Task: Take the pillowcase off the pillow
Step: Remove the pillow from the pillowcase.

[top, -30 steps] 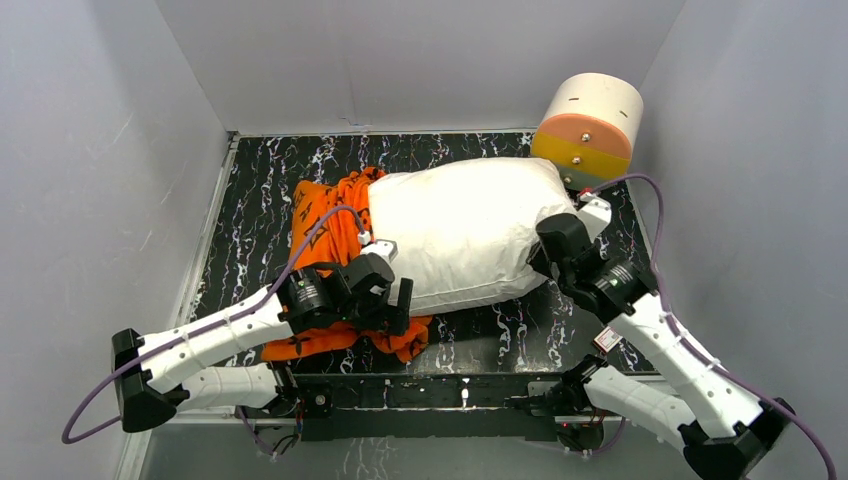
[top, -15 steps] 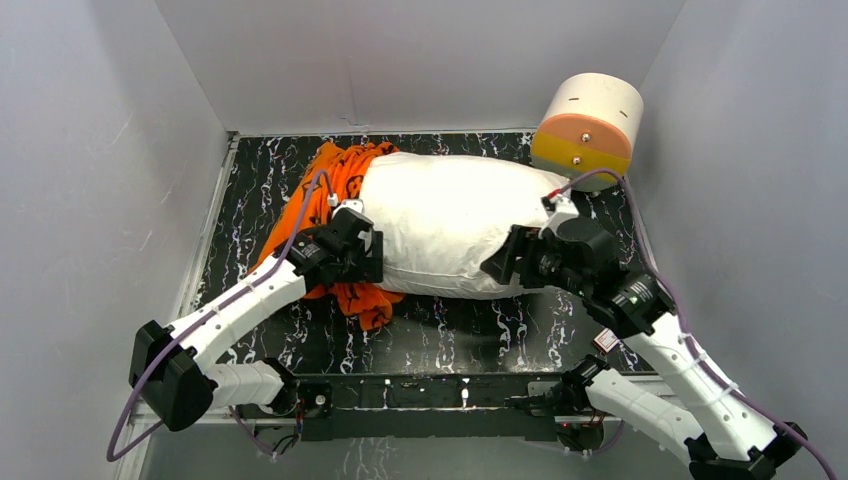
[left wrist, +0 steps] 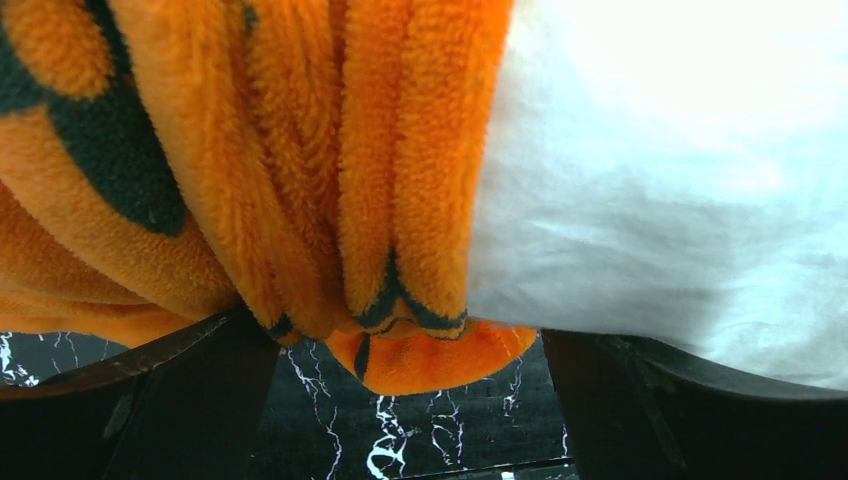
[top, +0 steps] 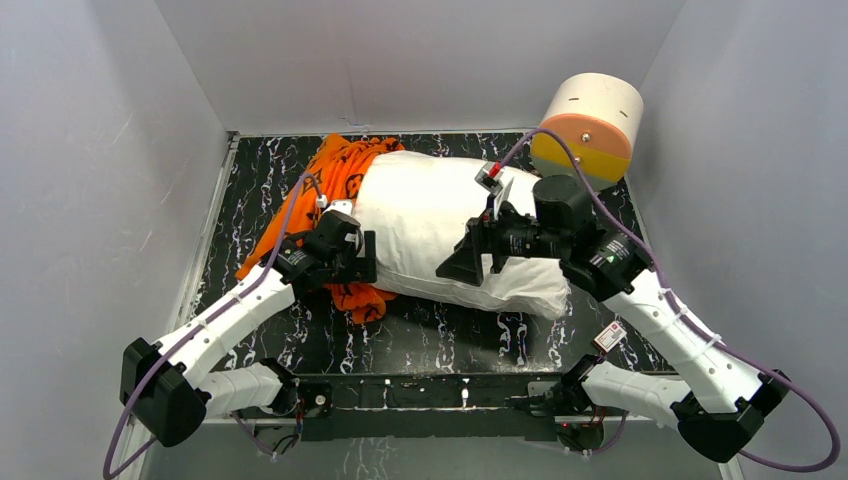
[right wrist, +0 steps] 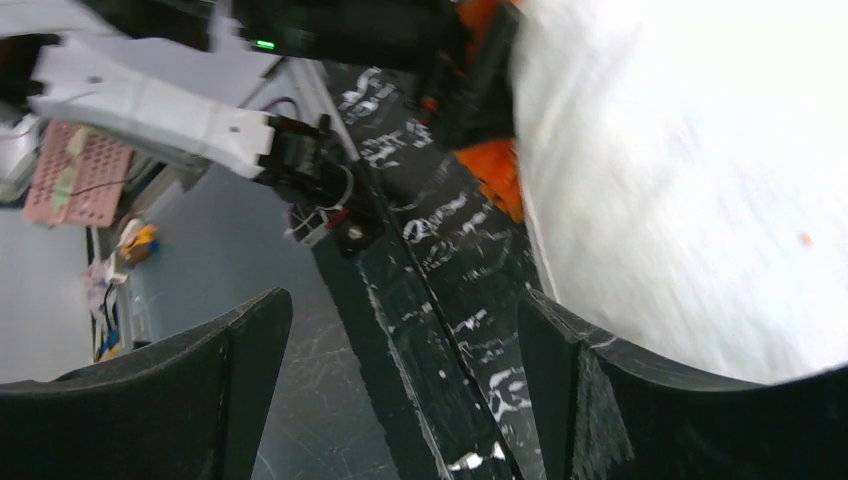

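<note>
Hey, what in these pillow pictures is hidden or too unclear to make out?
Top view: how far the pillow sits inside the pillowcase; bunched fabric and the left claw cover that end.
Top view: the pillow's near edge under the right claw.
Left wrist view: anything behind the cloth, which fills most of the frame's left half.
Right wrist view: the pillow's surface, blurred and washed out white.

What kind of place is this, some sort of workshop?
Probably a robot test booth: plain grey walls box in a black marble-patterned table, white robot arms, left and right, are bolted at its near edge, and a plump white pillow with an orange printed pillowcase lies there.
</note>
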### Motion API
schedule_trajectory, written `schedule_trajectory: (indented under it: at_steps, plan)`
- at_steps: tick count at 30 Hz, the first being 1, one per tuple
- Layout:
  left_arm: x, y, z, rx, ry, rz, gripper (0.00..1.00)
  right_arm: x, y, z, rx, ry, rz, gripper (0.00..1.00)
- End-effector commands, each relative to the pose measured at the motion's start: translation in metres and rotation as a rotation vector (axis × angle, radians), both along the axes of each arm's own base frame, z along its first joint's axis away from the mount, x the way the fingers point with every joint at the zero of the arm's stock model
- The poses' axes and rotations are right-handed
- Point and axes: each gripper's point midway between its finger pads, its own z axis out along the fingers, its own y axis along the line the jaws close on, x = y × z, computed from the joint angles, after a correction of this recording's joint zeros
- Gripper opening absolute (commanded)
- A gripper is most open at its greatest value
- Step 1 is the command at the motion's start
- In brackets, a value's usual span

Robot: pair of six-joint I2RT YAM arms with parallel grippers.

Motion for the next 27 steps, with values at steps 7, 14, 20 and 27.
schedule_trajectory:
  at_steps: [7, 14, 20, 27]
  plan:
    - [-0.004, 0.002, 0.004, -0.045, -0.007, 0.032, 0.98, -0.026, 0.005, 0.085, 0.183, -0.221, 0.181, 0.98]
    - [-0.013, 0.009, 0.018, -0.093, -0.034, 0.076, 0.98, 0.048, 0.007, -0.038, -0.214, -0.212, -0.031, 0.94]
    - [-0.031, 0.027, 0.026, -0.118, -0.046, 0.165, 0.98, 0.057, 0.042, -0.051, -0.371, -0.692, -0.012, 0.99]
    - [-0.057, 0.036, 0.032, -0.245, -0.06, 0.233, 0.98, 0.084, 0.049, -0.095, -0.683, -1.037, -0.084, 0.98]
